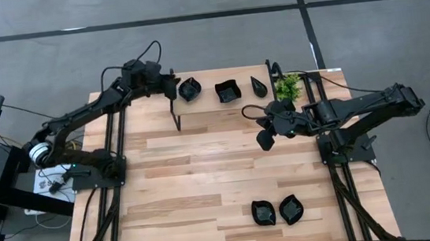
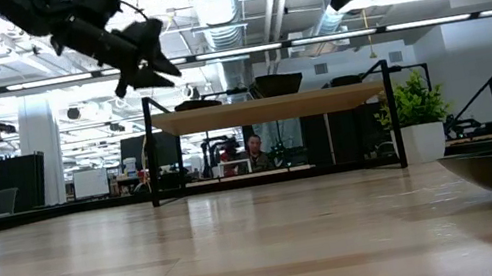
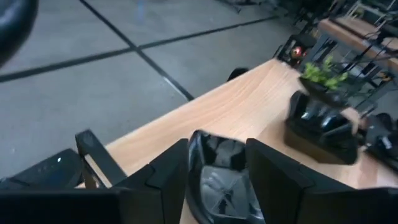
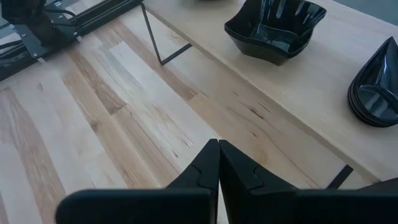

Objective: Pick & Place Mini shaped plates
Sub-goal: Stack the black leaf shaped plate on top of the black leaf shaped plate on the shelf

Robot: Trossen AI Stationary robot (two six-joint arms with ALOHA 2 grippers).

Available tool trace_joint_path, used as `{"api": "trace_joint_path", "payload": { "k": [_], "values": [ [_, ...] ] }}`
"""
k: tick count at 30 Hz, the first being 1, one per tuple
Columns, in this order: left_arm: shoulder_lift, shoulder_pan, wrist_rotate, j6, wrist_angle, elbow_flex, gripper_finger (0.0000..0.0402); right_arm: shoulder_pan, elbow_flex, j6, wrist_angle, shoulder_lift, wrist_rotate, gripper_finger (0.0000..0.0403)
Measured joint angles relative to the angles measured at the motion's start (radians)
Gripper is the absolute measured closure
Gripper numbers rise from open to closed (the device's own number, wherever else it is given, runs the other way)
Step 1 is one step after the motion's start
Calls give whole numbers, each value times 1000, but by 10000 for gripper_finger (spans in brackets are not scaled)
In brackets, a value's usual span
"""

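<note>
The left hand [image 1: 170,84] lets go of a scalloped black dish [image 3: 219,180] on the raised shelf [image 4: 292,81]; releasing crooked could tip it off the edge. The right hand [image 4: 217,163], fingers pressed together and empty, hovers above the surface [image 1: 205,177].

We find no text, label or number that we can read. The distant screens [image 2: 231,168] in the low view may carry writing, but it is too small.

Three plates [image 1: 227,91] on raised shelf [image 1: 214,109]; potted plant [image 1: 288,87] at shelf's right end.
</note>
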Motion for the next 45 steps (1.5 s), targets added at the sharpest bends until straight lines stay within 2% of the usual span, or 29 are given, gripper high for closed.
{"api": "trace_joint_path", "payload": {
  "k": [5,11,18,21,28,33,38,45],
  "values": [
    [-81,-56,2,-9,-27,-8,238,39,0,0,0,0,3,403],
    [-169,-182,4,-126,-29,-80,243,118,0,-1,-1,0,-19,403],
    [-231,-425,-3,-309,-23,-192,246,223,0,11,-1,0,-104,403],
    [-239,-570,-73,-384,-17,-235,249,263,0,69,-3,0,-102,403],
    [-230,-933,-356,-533,74,-317,252,357,0,309,-89,0,-98,403],
    [-222,-1128,-527,-576,168,-351,253,458,0,497,-168,27,-55,403],
    [-212,-1248,-600,-577,198,-351,253,572,0,683,-180,110,-11,403],
    [-210,-1317,-640,-575,220,-351,253,705,0,1065,-179,289,30,403]
  ]
}}
